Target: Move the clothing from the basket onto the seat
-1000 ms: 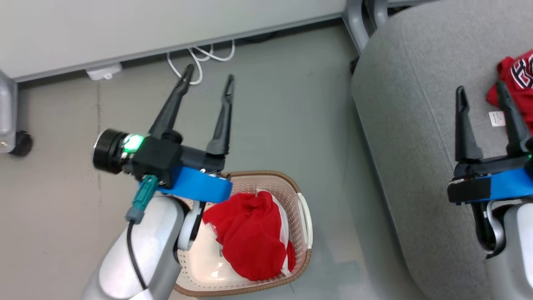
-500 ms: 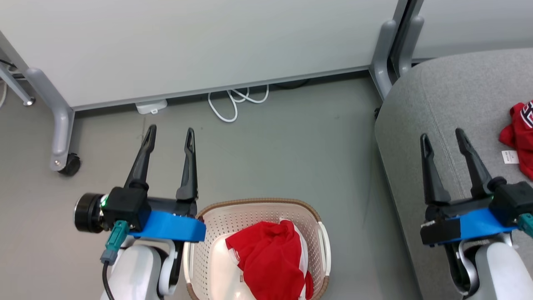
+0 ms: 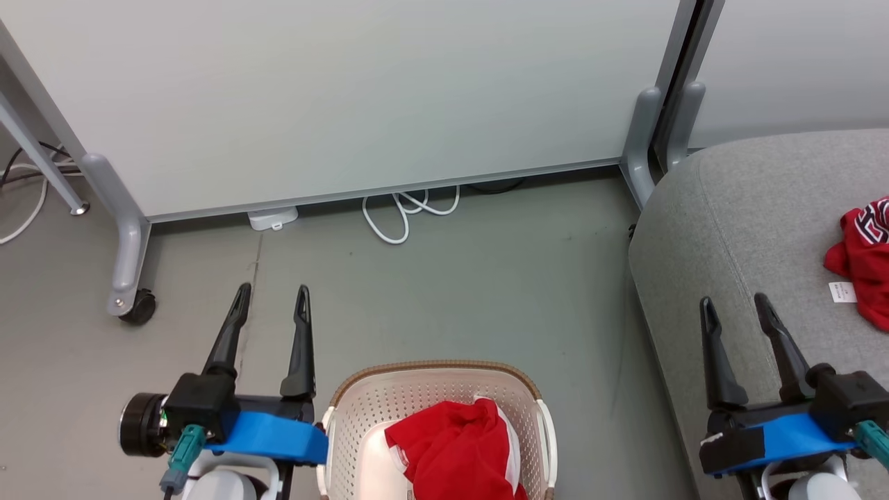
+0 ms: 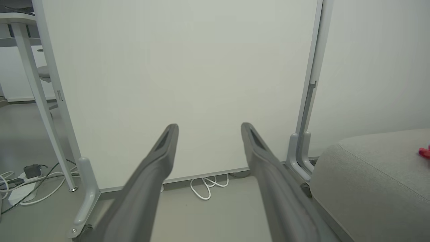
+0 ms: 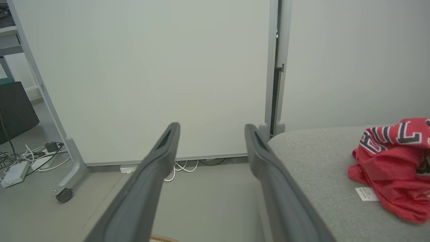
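Note:
A plain red garment with white trim point(image 3: 458, 451) lies bunched in the cream basket point(image 3: 361, 410) at the bottom of the head view. A red jersey with lettering point(image 3: 861, 253) point(image 5: 396, 164) rests on the grey seat point(image 3: 750, 222) point(image 5: 319, 168) point(image 4: 376, 174) at the right. My left gripper point(image 3: 272, 296) point(image 4: 209, 127) is open and empty over the floor, left of the basket. Also open and empty, my right gripper point(image 3: 733, 304) point(image 5: 211, 127) hovers above the seat's near left part, to the left of the jersey.
A white partition panel point(image 3: 347, 90) on grey castor legs point(image 3: 128, 278) stands behind. White cable loops point(image 3: 410, 215) and an adapter point(image 3: 272, 218) lie at its foot. More cables and a power strip point(image 4: 23, 188) sit at the far left. Grey floor point(image 3: 486, 278) separates basket and seat.
The camera has tilted up, so the whole picture has slid down. Both grippers have dropped lower in the picture and stayed open; the left one came off from over the basket to beside it.

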